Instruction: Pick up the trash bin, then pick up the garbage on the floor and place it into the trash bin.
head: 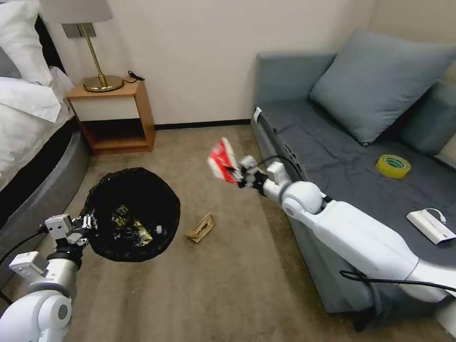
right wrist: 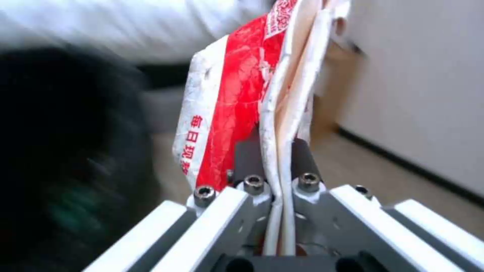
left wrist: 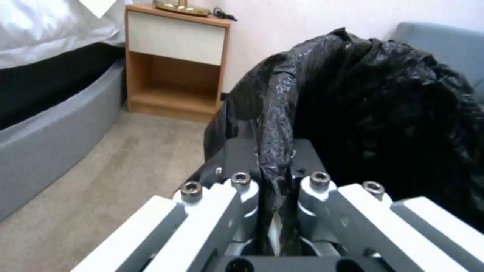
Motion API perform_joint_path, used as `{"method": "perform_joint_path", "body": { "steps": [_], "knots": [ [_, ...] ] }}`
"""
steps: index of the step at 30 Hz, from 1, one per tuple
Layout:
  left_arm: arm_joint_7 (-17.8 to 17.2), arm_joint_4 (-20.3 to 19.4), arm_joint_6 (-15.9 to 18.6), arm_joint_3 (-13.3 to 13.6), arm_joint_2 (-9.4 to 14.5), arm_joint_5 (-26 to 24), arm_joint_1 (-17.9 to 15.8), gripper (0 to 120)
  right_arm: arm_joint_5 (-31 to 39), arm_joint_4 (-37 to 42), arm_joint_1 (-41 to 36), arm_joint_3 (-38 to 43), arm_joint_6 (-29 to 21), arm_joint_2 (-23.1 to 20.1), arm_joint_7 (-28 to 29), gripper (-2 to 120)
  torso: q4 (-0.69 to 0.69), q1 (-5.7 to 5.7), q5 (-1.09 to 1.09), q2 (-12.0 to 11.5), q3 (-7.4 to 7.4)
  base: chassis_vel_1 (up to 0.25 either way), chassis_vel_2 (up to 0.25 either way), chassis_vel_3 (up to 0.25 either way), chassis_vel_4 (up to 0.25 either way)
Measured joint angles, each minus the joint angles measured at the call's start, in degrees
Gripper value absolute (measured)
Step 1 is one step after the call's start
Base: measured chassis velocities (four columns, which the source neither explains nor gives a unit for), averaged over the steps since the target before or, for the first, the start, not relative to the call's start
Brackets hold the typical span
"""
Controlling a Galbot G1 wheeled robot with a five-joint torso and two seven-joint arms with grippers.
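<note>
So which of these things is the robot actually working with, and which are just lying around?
Part of the job:
trash bin, rim held by left pincer
red-and-white bag, held by right pincer
tan paper scrap on the floor
wrapper inside the bin

Just lying about:
yellow tape roll
white box
lamp

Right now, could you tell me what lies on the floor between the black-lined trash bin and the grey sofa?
In the head view, a crumpled tan paper scrap lies on bare carpet between the bin and sofa.

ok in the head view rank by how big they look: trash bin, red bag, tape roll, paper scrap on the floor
1. trash bin, by far
2. red bag
3. tape roll and paper scrap: look about alike, so unranked; they also lie at different distances from the camera.
</note>
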Motion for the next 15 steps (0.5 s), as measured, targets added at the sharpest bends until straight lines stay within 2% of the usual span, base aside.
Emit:
{"method": "perform_joint_path", "body": {
  "steps": [7, 15],
  "knots": [
    [-0.30, -1.25, 0.42, 0.50, -0.68, 0.10, 0.46, 5, 3.17, 6.45, 4.24, -6.69, 2.51, 4.48, -0.68, 0, 0.01, 0.00, 0.03, 0.00, 0.00, 0.000, 0.000, 0.000, 0.000],
    [-0.57, -2.86, 0.82, 0.30, -2.10, -0.34, 1.22, 5, 3.27, 11.68, 4.45, -11.99, 2.66, 3.89, -3.60, 0, -0.01, 0.00, 0.02, 0.00, 0.00, 0.000, 0.000, 0.000, 0.000]
  ]
}}
